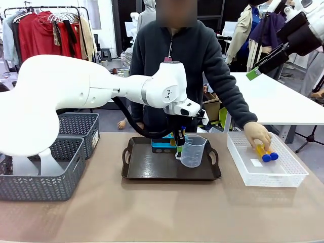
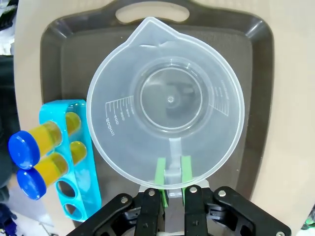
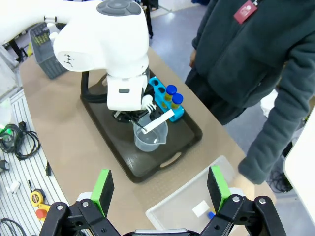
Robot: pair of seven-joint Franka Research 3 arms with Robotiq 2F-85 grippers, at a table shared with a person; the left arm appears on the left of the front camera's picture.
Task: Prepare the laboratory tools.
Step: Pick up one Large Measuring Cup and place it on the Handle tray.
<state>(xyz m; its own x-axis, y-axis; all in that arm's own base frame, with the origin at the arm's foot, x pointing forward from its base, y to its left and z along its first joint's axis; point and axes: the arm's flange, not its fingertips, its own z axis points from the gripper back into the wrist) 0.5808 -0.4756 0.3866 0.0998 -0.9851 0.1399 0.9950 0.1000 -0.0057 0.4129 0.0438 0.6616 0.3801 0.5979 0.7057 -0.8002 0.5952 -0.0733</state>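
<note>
Left hand [image 2: 172, 172] gripping beaker [image 2: 167, 98], tray [image 2: 59, 59] partly hidden

Item count, counter [image 1: 162, 212] contents.
Counted: four blue-capped amber tubes [image 2: 49, 133], two standing in the single blue rack [image 2: 91, 191], which shows two empty slots, and two lying in the single white basket [image 1: 291, 169]; one clear beaker [image 2: 167, 103]; one dark tray [image 1: 152, 169]; two grey baskets [image 1: 35, 190].
</note>
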